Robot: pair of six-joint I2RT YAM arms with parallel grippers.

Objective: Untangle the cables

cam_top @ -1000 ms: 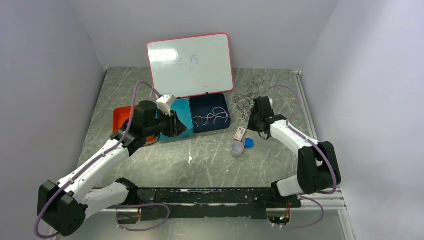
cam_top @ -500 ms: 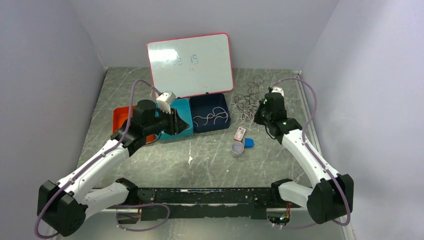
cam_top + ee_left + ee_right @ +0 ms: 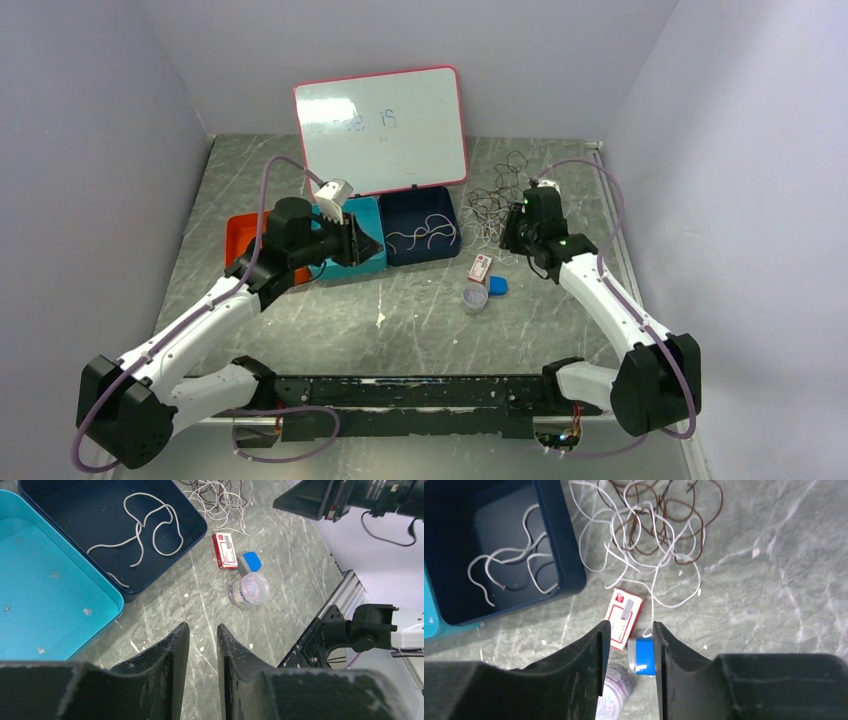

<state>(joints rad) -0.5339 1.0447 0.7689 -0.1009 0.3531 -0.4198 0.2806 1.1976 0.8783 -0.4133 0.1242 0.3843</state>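
Right gripper (image 3: 628, 630), jaws parted and empty, hovers lower centre; I find the cables (image 3: 651, 530) heaped upper centre, dead ahead, far nearer it than the left gripper (image 3: 200, 635).

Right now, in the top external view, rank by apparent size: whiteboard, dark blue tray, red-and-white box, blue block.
1. pink-framed whiteboard
2. dark blue plastic tray
3. red-and-white flat box
4. small blue block, only slightly smaller

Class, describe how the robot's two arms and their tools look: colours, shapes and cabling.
The left arm and right arm have white links with chunky black joints and bases. A purple hose loops along each. The left tool and right tool each carry two matte black, scuffed fingers.
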